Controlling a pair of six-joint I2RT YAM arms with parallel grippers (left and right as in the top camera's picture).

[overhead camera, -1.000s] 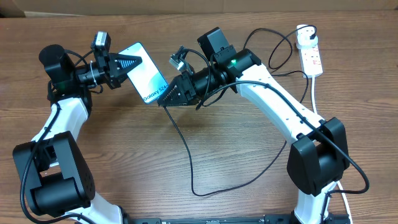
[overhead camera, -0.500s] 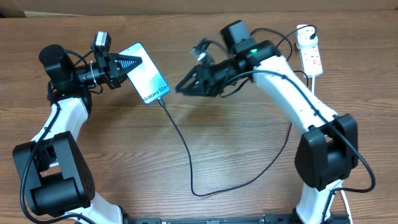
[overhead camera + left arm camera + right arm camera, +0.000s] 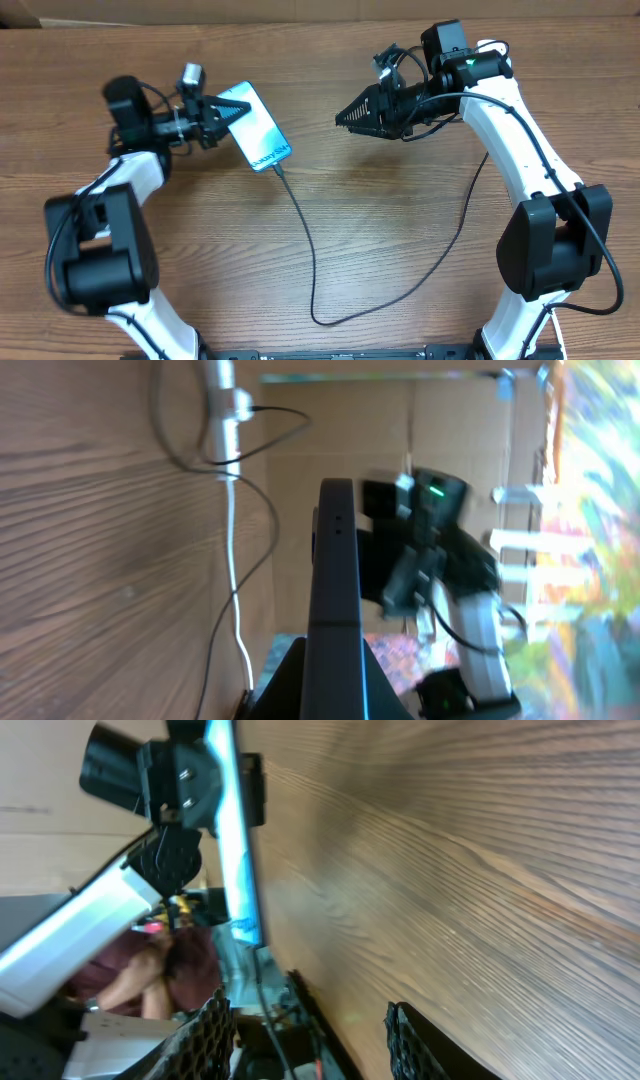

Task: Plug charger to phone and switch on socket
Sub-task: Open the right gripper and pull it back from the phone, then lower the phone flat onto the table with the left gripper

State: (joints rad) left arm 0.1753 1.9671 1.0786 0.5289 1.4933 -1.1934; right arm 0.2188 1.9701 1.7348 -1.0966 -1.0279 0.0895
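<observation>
Overhead is evenly lit and sharp except for the moving left arm. Both wrist views are blurred; the phone [image 3: 238, 840] glares at the right wrist's upper left.

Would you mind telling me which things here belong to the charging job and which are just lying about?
For the job:
- phone, held by the left gripper
- charger cable, running to the phone's bottom end
- power strip
- right gripper, open and empty

Just lying about:
- cardboard beyond the table

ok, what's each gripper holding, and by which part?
Left gripper is shut on the phone, at the end opposite the plugged-in charger. Right gripper is open, holding nothing.
</observation>
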